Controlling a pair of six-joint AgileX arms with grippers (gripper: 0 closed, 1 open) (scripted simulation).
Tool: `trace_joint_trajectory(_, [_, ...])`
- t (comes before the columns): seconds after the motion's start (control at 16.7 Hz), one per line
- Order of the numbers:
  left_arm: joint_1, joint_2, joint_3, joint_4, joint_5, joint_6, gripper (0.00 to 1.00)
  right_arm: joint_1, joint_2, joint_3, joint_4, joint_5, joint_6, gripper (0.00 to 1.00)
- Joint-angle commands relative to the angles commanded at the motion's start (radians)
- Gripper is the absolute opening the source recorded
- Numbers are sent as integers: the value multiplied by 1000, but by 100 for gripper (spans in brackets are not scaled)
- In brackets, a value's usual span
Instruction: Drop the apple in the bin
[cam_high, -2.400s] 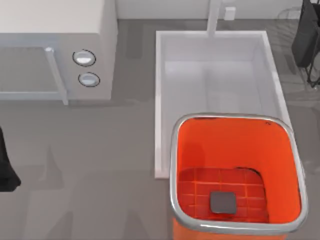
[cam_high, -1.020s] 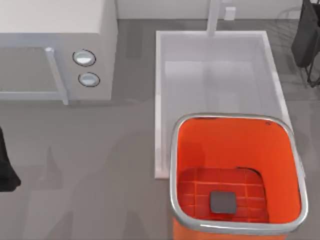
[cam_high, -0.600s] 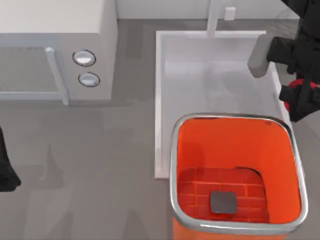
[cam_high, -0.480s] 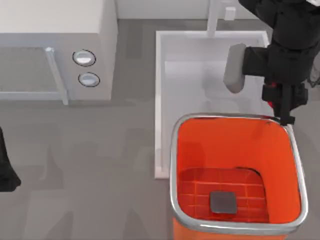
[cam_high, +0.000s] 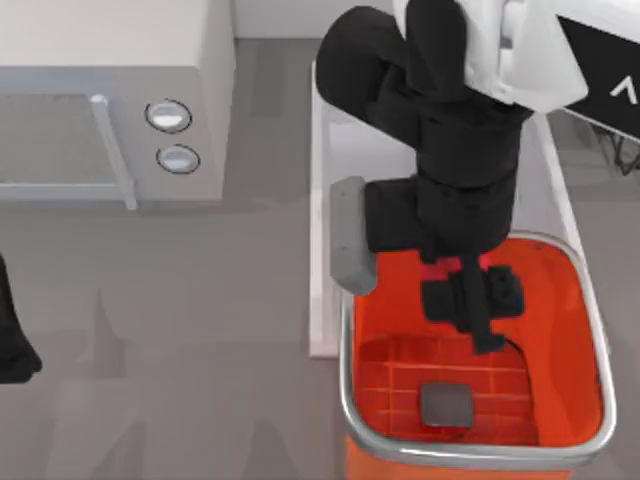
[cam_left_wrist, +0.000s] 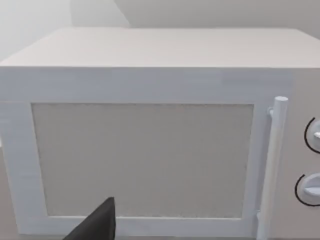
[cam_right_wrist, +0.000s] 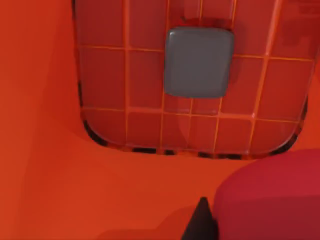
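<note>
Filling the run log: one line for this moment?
right gripper: over bin, holding apple | left arm: parked, table's left edge

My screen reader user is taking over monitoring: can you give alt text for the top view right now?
The right arm reaches over the white sink and holds its right gripper, with a red apple in it, above the open orange-red bin. A white microwave stands at the table's left, and the left gripper is parked at the left edge.

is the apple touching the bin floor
Apart. In the right wrist view the apple sits high by the right gripper, with the bin's gridded floor far below.
</note>
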Motion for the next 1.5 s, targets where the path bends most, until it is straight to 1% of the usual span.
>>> trace_joint_trajectory(0.3, [0,0,0,0,0,0,100,-14,-9,-4,25,19,-6,0])
trace_joint_trajectory(0.72, [0,0,0,0,0,0,100,-3,-24,-278,254,1,-3,0])
trace_joint_trajectory(1.02, [0,0,0,0,0,0,100,-1,-25,-308,284,0,-2,0])
trace_joint_trajectory(1.5, [0,0,0,0,0,0,100,-1,-25,-308,284,0,-2,60])
